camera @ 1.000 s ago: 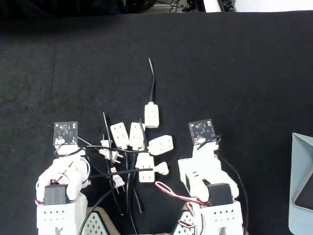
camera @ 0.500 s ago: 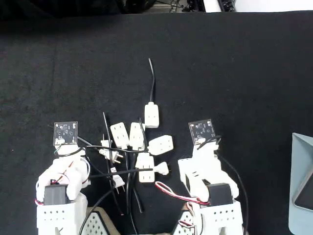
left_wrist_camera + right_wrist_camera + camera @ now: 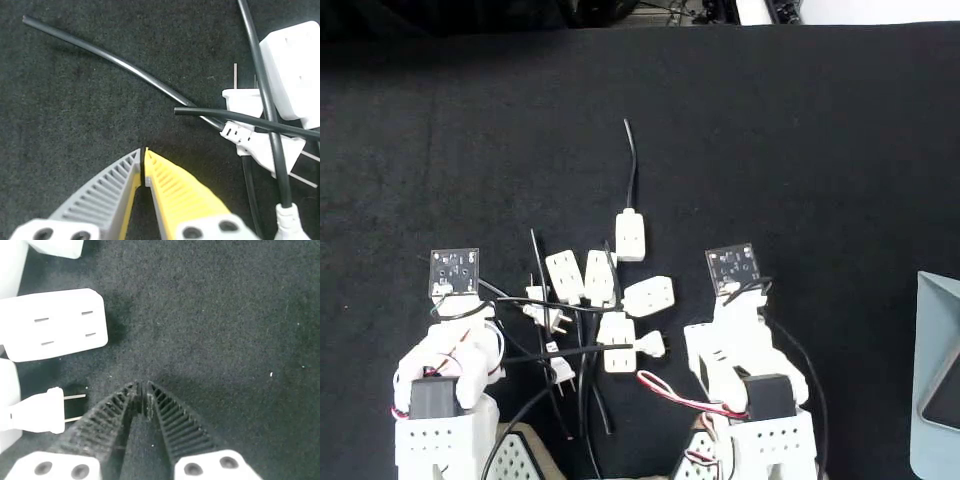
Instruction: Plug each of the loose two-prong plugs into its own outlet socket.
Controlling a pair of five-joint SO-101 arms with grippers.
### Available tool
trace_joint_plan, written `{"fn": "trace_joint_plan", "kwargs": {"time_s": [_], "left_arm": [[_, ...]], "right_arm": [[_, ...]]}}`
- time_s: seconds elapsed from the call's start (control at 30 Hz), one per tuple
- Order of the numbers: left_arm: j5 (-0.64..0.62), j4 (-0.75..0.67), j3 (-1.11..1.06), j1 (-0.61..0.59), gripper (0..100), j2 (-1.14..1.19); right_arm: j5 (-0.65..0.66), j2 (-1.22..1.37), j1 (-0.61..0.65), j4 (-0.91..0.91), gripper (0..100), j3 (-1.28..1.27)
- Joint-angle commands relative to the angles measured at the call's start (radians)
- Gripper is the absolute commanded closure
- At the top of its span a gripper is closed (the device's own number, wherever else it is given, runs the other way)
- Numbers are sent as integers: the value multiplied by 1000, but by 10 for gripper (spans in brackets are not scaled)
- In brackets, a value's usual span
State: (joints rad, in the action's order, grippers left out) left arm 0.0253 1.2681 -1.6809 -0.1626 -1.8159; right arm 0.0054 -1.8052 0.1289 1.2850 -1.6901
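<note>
Several white outlet sockets lie in a cluster at the table's middle front, one (image 3: pixel 630 235) farthest back with a black cord, others (image 3: pixel 564 276) (image 3: pixel 648 295) nearer. Loose white two-prong plugs (image 3: pixel 545 313) (image 3: pixel 560 368) (image 3: pixel 653 346) lie among black cables. My left gripper (image 3: pixel 144 152) is shut and empty just over the black cloth, short of two plugs (image 3: pixel 242 102) (image 3: pixel 260 145) and a socket (image 3: pixel 295 70). My right gripper (image 3: pixel 142 387) is shut on nothing, beside a plug (image 3: pixel 37 412) and a four-slot socket (image 3: pixel 55 325).
Black cables (image 3: pixel 582 380) cross the plugs and run toward the front edge between the two arm bases (image 3: pixel 440 430) (image 3: pixel 770 435). A grey container (image 3: pixel 935 380) sits at the right edge. The black cloth (image 3: pixel 800 150) stretches bare behind the cluster.
</note>
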Motion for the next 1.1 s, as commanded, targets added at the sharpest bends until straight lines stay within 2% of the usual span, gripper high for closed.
{"fn": "trace_joint_plan", "kwargs": {"time_s": [0.0,0.47,0.63,0.77,0.9,1.07], "left_arm": [[-11,6,-18,-1,970,-5],[-6,0,-5,-5,970,-5],[-3,-2,45,-101,970,-5],[-3,-2,70,-125,970,-6],[-3,-2,44,-125,970,-6],[-3,-3,45,-125,970,-6]], "right_arm": [[-2,-61,-11,6,985,5],[-2,-61,-8,6,985,5],[0,-61,-12,-2,984,22],[-2,-61,-11,6,985,131],[2,-45,41,54,985,203],[35,42,112,26,983,246]]}}
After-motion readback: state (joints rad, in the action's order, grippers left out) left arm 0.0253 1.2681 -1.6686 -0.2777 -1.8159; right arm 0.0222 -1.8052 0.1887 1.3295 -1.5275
